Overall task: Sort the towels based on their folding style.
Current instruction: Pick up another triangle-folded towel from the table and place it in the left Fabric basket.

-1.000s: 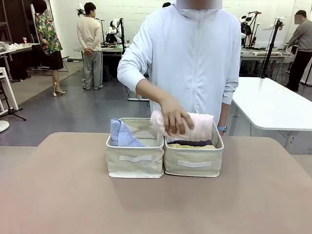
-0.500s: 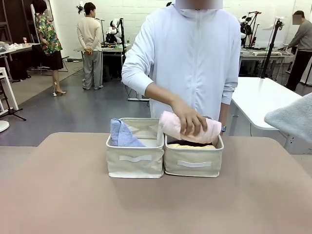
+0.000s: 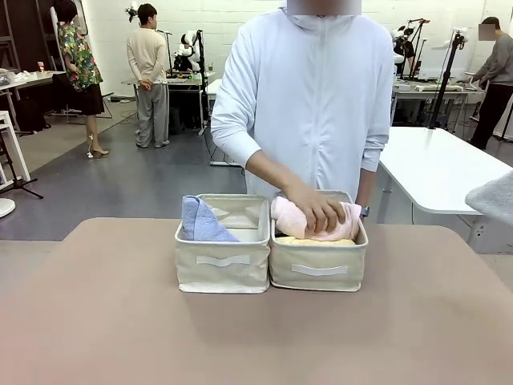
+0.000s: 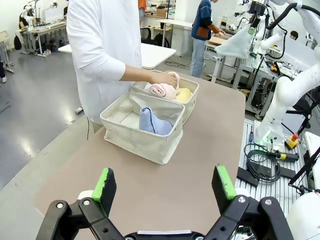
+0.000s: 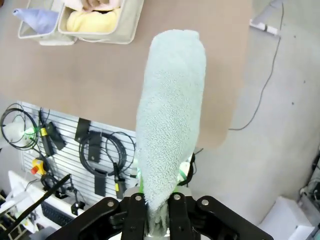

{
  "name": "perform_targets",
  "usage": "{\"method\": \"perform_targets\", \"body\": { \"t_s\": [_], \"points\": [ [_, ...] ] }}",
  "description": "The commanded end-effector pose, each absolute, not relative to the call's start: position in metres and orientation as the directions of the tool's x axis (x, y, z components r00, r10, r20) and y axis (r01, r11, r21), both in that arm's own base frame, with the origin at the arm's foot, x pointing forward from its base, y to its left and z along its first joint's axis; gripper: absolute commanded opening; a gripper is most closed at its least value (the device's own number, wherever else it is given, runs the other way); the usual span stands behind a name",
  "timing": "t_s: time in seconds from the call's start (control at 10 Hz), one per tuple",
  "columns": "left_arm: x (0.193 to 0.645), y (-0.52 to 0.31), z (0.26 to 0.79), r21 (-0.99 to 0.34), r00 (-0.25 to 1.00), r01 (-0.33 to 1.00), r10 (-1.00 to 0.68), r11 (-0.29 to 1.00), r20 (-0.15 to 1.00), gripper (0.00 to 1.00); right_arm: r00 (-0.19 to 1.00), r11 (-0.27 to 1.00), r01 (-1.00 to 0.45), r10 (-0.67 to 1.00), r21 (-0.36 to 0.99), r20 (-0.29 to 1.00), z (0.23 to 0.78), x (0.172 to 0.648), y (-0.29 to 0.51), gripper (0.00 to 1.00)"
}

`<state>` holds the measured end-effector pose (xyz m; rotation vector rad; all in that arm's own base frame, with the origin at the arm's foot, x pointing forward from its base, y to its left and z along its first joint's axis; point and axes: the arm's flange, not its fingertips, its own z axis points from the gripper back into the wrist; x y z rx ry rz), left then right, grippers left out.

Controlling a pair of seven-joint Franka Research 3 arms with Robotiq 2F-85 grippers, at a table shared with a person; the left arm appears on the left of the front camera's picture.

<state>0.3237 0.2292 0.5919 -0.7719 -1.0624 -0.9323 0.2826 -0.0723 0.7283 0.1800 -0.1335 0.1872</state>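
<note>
Robotics lab: white workbenches, equipment stands, coiled cables.

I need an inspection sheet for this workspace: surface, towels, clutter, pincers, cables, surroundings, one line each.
Surface: brown table bearing the left bin and right bin, side by side.
Job's things: light blue towel in the left bin; pink towel, under the person's hand, and yellow towel in the right bin; grey-green towel in the right pincer.
Clutter: nothing seen.
Pincers: left pincer open, empty, above the table; right pincer shut on the grey-green towel.
Cables: black cables coiled on a slotted panel beside the table; one cable on the floor.
Surroundings: white table beyond; people farther off.
</note>
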Motion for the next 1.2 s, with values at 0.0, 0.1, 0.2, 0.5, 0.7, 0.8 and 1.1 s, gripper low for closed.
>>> {"method": "perform_targets", "body": {
  "t_s": [0.0, 0.1, 0.2, 0.5, 0.7, 0.8, 1.1],
  "points": [
    [0.323, 0.231, 0.592, -0.057, 0.168, 0.913, -0.245, 0.404, 0.955, 1.00, 0.885, 0.888, -0.455, 0.442, 0.070, 0.147, 0.728, 0.288, -0.051, 0.14],
    [0.323, 0.231, 0.592, -0.057, 0.168, 0.913, -0.245, 0.404, 0.955, 1.00, 0.770, 0.778, -0.625, 0.628, -0.064, 0.111, 0.727, 0.295, -0.019, 0.14],
    [0.323, 0.231, 0.592, -0.057, 0.168, 0.913, -0.245, 0.404, 0.955, 1.00, 0.695, 0.697, -0.707, 0.716, -0.119, 0.064, 0.724, 0.299, 0.001, 0.14],
    [0.323, 0.231, 0.592, -0.057, 0.168, 0.913, -0.245, 0.404, 0.955, 1.00, 0.763, 0.773, -0.631, 0.634, -0.067, 0.129, 0.716, 0.301, -0.028, 0.14],
    [0.323, 0.231, 0.592, -0.057, 0.168, 0.913, -0.245, 0.404, 0.955, 1.00, 0.715, 0.717, -0.694, 0.697, -0.071, 0.055, 0.724, 0.301, 0.020, 0.14],
    [0.323, 0.231, 0.592, -0.057, 0.168, 0.913, -0.245, 0.404, 0.955, 1.00, 0.715, 0.717, -0.694, 0.697, -0.071, 0.055, 0.724, 0.301, 0.020, 0.14],
    [0.323, 0.231, 0.592, -0.057, 0.168, 0.913, -0.245, 0.404, 0.955, 1.00, 0.715, 0.717, -0.694, 0.697, -0.071, 0.055, 0.724, 0.301, 0.020, 0.14]
  ]
}}
